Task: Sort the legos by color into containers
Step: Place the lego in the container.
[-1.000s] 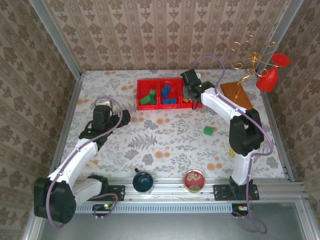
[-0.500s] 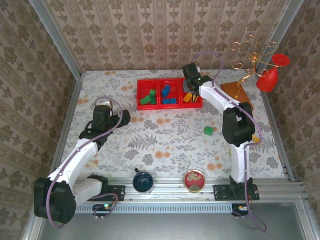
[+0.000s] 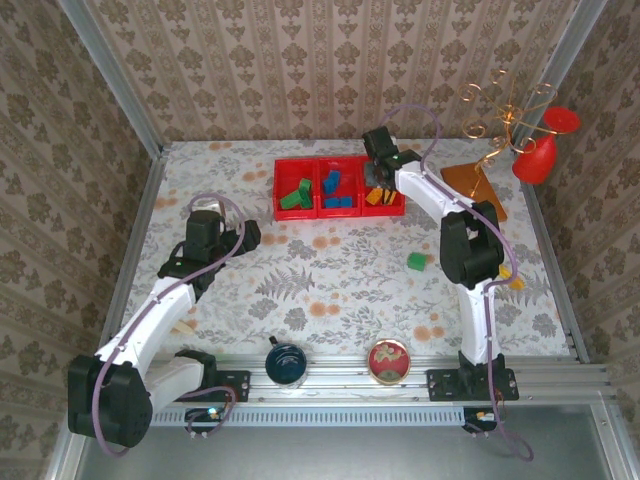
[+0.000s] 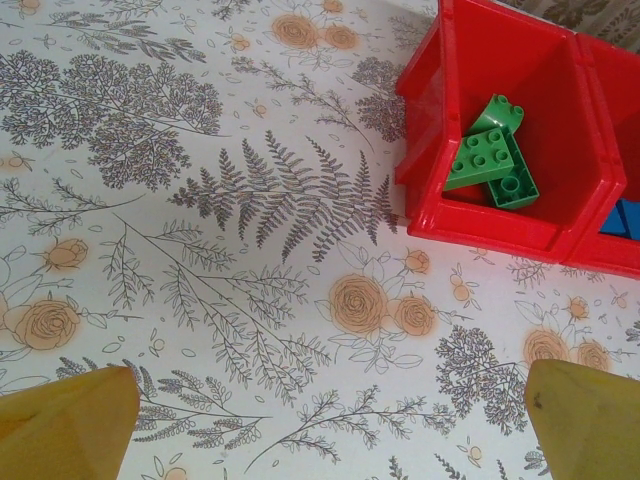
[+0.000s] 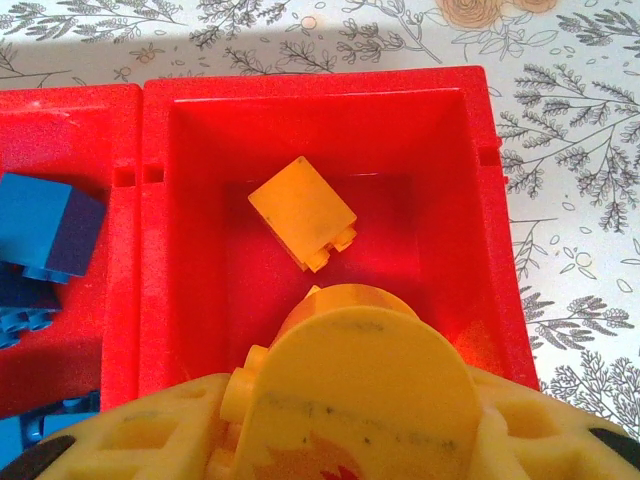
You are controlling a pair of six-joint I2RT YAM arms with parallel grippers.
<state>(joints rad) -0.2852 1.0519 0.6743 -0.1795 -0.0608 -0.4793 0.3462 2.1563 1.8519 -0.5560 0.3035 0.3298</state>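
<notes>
Brown damask wallpaper closes in three sides of a counter covered with a cloth printed in grey ferns and orange roses, with an aluminium rail along its near edge. A dark blue cup and a round red tin stand by that rail. At the far right are a gold wire stand, a red goblet and an orange board. The red tray lies near the back wall, with green bricks in its left compartment, blue bricks in the middle one and a yellow brick in the right one. One loose green brick sits on the cloth, well in front of the tray. The left hand hangs over bare cloth near the tray's left corner, its fingers spread wide with nothing between them. The right hand is over the right compartment and appears to be closed on a rounded yellow piece, though fingers and piece are close in colour and hard to separate.
</notes>
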